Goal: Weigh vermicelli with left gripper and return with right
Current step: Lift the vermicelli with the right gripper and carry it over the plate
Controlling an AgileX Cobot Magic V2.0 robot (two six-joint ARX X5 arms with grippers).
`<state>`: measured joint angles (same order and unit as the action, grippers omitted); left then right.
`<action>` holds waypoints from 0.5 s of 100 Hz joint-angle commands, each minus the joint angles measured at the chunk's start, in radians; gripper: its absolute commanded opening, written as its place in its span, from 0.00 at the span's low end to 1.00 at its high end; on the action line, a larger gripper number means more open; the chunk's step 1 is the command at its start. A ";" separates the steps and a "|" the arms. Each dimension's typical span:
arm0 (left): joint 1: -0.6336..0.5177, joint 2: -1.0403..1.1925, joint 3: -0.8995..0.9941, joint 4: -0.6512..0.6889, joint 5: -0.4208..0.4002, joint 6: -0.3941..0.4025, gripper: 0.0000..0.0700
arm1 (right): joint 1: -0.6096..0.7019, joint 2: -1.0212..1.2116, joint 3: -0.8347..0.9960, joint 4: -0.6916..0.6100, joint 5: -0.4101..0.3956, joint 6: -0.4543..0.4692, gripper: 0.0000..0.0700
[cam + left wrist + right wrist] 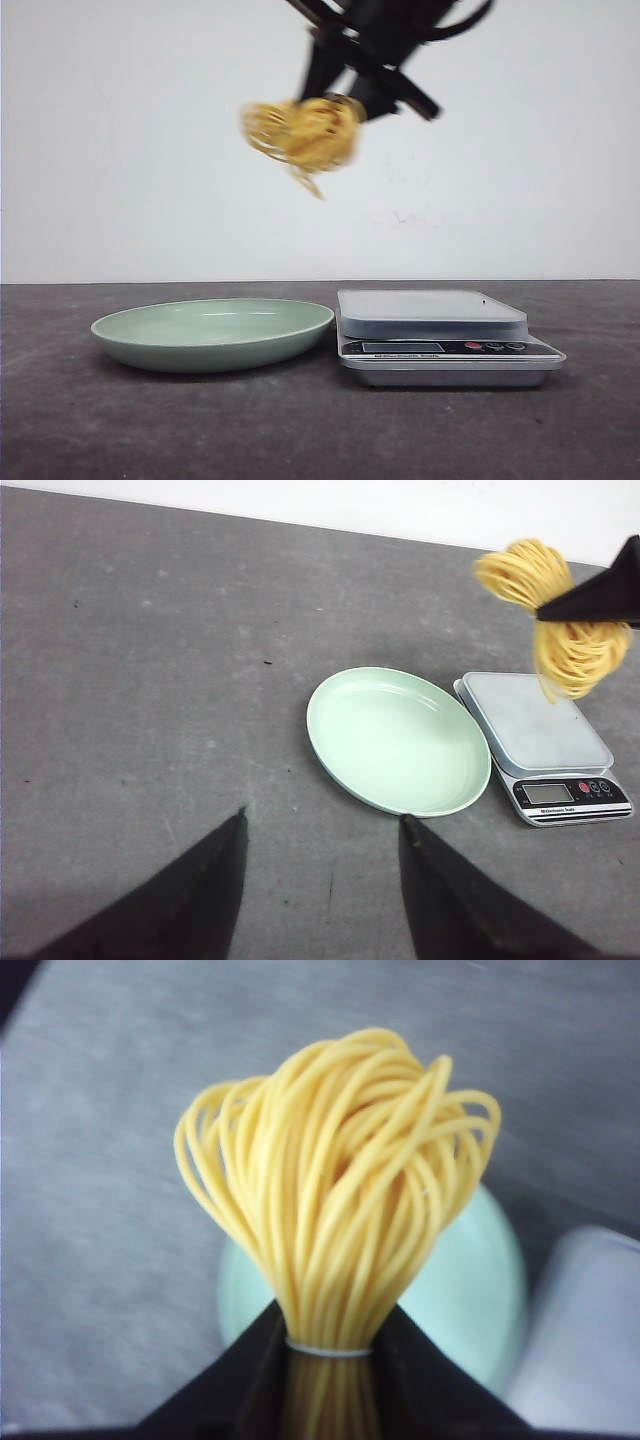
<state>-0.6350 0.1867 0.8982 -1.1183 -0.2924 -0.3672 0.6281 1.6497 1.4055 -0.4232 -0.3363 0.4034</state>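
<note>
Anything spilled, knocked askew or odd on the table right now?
Nothing stands out. The vermicelli is pinched in the right claw in the air, no strands dropped; the green plate and scale sit level, both bare.

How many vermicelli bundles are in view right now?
1. The vermicelli hangs in the air above the plate and scale, pinched by the right gripper. None on either.

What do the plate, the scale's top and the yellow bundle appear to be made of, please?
The plate looks like glazed ceramic or melamine: smooth pale green with a soft sheen. The scale has a matte, pale grey platform, probably plastic or brushed metal, over a silvery base. The vermicelli, pinched in the right hand, look like soft, flexible, smooth yellow strands tied with a thin white band.
</note>
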 commanded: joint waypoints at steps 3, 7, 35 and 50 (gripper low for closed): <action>-0.004 0.003 0.009 0.012 -0.003 -0.005 0.39 | 0.037 0.029 0.018 0.082 0.004 0.060 0.00; -0.004 0.003 0.009 0.012 -0.003 -0.005 0.39 | 0.048 0.039 0.018 0.103 0.004 0.075 0.00; -0.004 0.003 0.009 0.011 -0.003 -0.004 0.39 | 0.083 0.148 0.018 0.146 0.004 0.095 0.00; -0.004 0.003 0.009 0.011 -0.003 -0.005 0.39 | 0.090 0.220 0.019 0.169 0.003 0.095 0.00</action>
<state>-0.6350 0.1867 0.8982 -1.1183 -0.2924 -0.3672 0.7044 1.8313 1.4055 -0.2806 -0.3317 0.4889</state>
